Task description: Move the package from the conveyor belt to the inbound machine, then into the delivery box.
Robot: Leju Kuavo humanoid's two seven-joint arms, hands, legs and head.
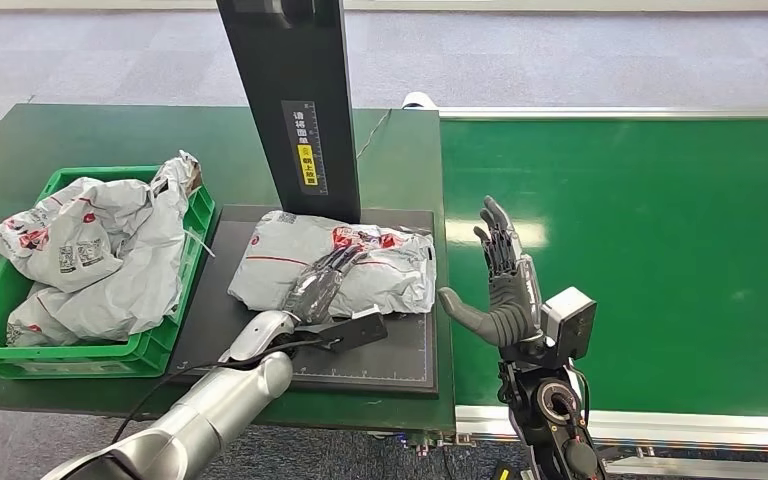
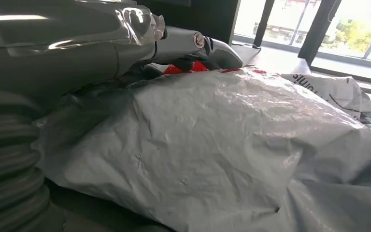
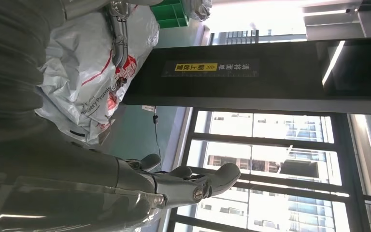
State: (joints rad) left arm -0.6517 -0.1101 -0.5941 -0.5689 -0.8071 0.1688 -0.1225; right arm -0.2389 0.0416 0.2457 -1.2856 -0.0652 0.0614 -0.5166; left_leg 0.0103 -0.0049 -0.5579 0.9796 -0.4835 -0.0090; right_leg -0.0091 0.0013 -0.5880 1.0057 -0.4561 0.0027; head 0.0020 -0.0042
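- The package [image 1: 360, 268], a grey crinkled plastic mailer with red print, lies flat on the black platform of the inbound machine [image 1: 415, 355], taking up the platform's far half, just in front of the machine's black upright column [image 1: 295, 100].
- The left hand [image 1: 322, 280] rests on top of the package, its fingers [image 1: 345, 258] stretched out flat across the grey plastic and pointing toward the column; they lie on the bag rather than wrapping it, and I cannot tell whether any of them pinches it.
- In the left wrist view the package [image 2: 212, 145] bulges up close to the camera, with the fingers [image 2: 193, 43] lying along its upper surface by a red patch of print.
- The right hand [image 1: 505, 285] stands upright over the green conveyor belt [image 1: 660, 250], just beside the platform's right edge, palm facing the package, fingers spread wide and holding nothing.
- The right wrist view shows the right hand's fingers [image 3: 193, 183] extended in the air, apart from the package [image 3: 92, 72].
- A green delivery box [image 1: 110, 355] sits at the left end of the bench [image 1: 60, 135], touching the platform's left edge, and holds several crumpled grey mailers [image 1: 100, 250].
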